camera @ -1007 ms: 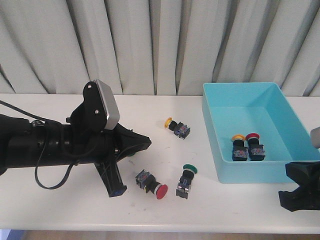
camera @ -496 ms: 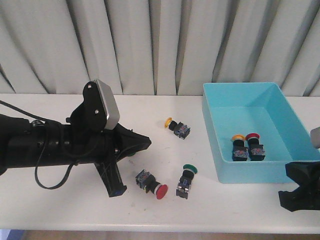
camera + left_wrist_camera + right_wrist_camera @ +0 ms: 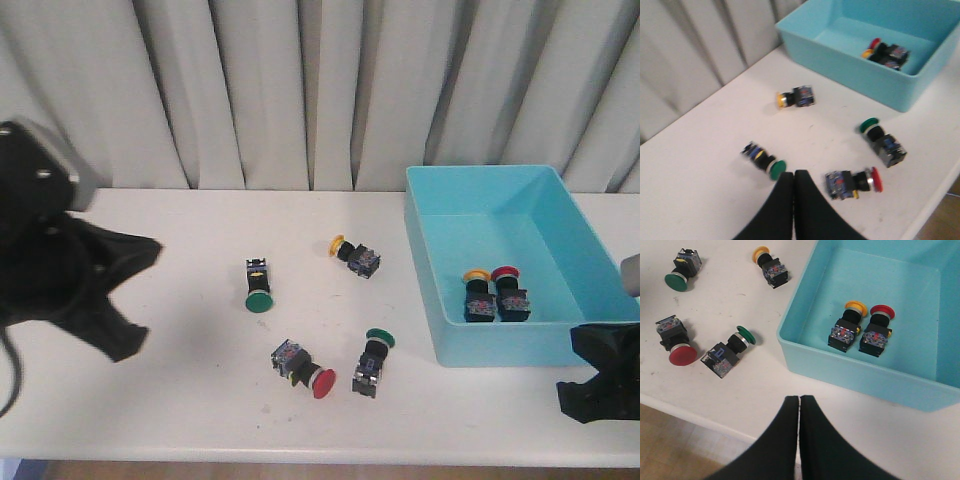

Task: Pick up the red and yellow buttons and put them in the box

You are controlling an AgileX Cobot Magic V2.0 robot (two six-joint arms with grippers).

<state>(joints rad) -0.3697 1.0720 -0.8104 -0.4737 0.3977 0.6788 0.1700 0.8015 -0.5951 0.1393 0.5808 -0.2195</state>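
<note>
The blue box (image 3: 505, 262) sits on the white table (image 3: 180, 390), toward its right end. Inside the box, near its front wall, a yellow button (image 3: 478, 294) and a red button (image 3: 510, 293) stand side by side, touching.

Four more buttons lie on the table left of the box. A second yellow button (image 3: 356, 255) is nearest the box's left wall, toward the curtain (image 3: 300, 90). A second red button (image 3: 303, 369) lies on its side farther from the box, near the table's front edge. A green button (image 3: 372, 362) lies between that red one and the box, and another green button (image 3: 258, 285) lies farthest from the box.

The left gripper (image 3: 793, 182) hangs well away from the box, fingers pressed together and holding nothing. The right gripper (image 3: 799, 407) hovers just outside the box's front wall, fingers likewise closed and empty.
</note>
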